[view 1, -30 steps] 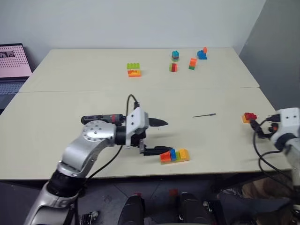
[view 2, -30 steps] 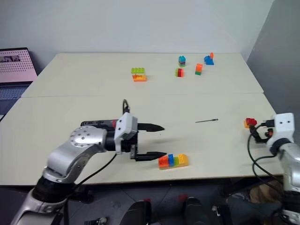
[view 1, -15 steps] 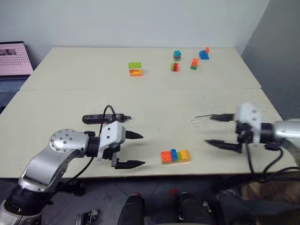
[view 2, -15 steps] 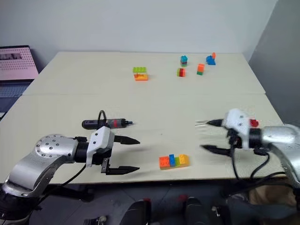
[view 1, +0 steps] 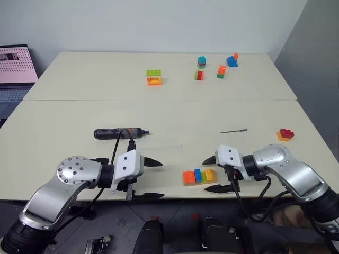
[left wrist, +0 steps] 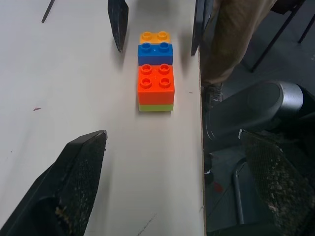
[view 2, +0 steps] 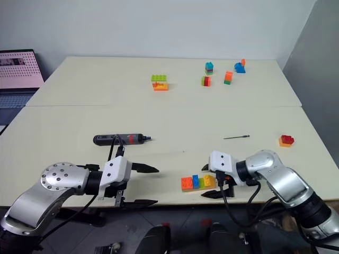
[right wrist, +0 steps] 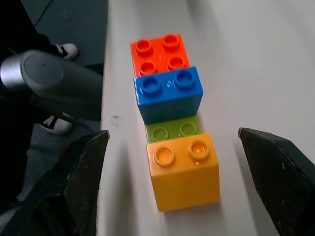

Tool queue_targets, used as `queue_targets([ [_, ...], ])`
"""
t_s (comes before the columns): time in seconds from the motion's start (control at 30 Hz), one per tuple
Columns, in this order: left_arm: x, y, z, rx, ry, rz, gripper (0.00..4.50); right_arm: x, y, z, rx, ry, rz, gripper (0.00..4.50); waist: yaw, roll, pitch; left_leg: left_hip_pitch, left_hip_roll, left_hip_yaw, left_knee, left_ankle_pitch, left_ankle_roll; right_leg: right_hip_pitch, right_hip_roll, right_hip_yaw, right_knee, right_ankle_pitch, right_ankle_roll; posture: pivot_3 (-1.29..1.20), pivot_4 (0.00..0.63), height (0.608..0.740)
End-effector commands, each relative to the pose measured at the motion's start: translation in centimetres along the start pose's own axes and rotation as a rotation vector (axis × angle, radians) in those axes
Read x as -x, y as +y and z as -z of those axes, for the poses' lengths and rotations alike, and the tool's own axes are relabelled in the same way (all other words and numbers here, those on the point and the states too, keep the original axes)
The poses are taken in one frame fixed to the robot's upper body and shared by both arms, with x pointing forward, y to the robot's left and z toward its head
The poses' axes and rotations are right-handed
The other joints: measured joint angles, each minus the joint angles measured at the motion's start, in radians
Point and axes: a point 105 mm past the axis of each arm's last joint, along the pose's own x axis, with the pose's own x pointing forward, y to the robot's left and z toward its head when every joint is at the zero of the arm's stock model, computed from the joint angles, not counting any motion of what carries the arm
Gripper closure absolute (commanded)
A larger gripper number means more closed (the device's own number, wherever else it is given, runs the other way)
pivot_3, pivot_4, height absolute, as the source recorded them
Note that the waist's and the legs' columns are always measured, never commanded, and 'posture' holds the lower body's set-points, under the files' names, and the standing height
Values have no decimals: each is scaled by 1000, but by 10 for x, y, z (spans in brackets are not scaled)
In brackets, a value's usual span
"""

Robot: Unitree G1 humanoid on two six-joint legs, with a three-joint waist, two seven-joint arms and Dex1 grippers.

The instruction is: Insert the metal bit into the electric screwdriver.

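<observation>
The electric screwdriver (view 1: 119,133), black with a red band, lies flat on the table left of centre. The metal bit (view 1: 233,130), a thin dark rod, lies apart from it on the right. My left gripper (view 1: 159,180) hangs open at the front edge, nearer me than the screwdriver, pointing right and holding nothing. My right gripper (view 1: 205,175) is open too, pointing left, and its fingers flank the yellow end of a coloured brick row (view 1: 198,175). The left wrist view shows that row (left wrist: 155,69) and the bit (left wrist: 48,11) beyond it.
Small brick stacks stand at the back: green-orange (view 1: 154,77), teal-topped (view 1: 200,69), orange (view 1: 220,71) and blue (view 1: 231,60). A red-orange brick (view 1: 285,134) sits near the right edge. A laptop (view 1: 16,69) is at far left. The table's front edge (left wrist: 201,147) runs just beside both grippers.
My right arm swung in from the table's right edge to the brick row and turned to point left. My left gripper drew back toward the front-left, uncovering the screwdriver.
</observation>
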Motion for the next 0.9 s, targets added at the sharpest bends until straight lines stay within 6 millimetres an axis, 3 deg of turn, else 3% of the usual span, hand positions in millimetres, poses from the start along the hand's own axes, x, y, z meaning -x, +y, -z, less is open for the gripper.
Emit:
queue_targets([
  [0.03, -2, -3, -11, -46, -26, 10, 0, -1, -3, -7, 66, -12, 25, 526, 0, 0, 0, 0, 0, 0, 0, 0, 0, 0, 0, 0, 0, 0, 0, 0, 150, 740],
  [0.37, -5, -2, -13, -39, -45, 11, 0, -2, -2, -9, 111, -16, 44, 2923, -1, 0, 0, 0, 0, 0, 0, 0, 0, 0, 0, 0, 1, 0, 0, 0, 150, 740],
  [0.5, -7, 0, -15, -25, -69, 6, 0, 4, -2, -14, 109, -42, 59, 2993, -1, 0, 0, 0, 0, 0, 0, 0, 0, 0, 0, 0, 1, 0, 0, 0, 150, 740],
  [0.63, -9, 9, -25, -10, -131, -26, 0, 23, -13, -21, 60, -88, 155, 2993, 3, 0, 0, 0, 0, 0, 0, 0, 0, 0, 0, 0, 1, 0, 1, 0, 150, 740],
  [0.67, -11, 11, -28, -11, -148, -35, 0, 29, -17, -21, 44, -94, 187, 2993, 2, 0, 0, 0, 0, 0, 1, 0, 0, 1, 0, 0, 1, 0, 1, 0, 150, 740],
  [0.77, -18, 22, -48, -2, -263, -84, 0, 77, -50, -16, -99, -143, 434, 2993, 5, 0, 0, 0, 0, 0, 1, 0, 0, 1, 0, 0, 1, 1, 2, 0, 150, 740],
  [0.83, -24, 29, -57, 9, -316, -105, 0, 115, -72, -1, -181, -146, 630, 2993, 13, 0, 0, 0, -1, 0, 2, 0, 0, 2, 0, 0, 1, 1, 2, 0, 150, 740],
  [0.9, -28, 34, -61, 13, -338, -122, 0, 137, -85, 10, -233, -150, 763, 2993, 16, -1, -1, 0, -1, 0, 3, 0, 0, 2, 0, 1, 1, 2, 3, 0, 150, 740],
])
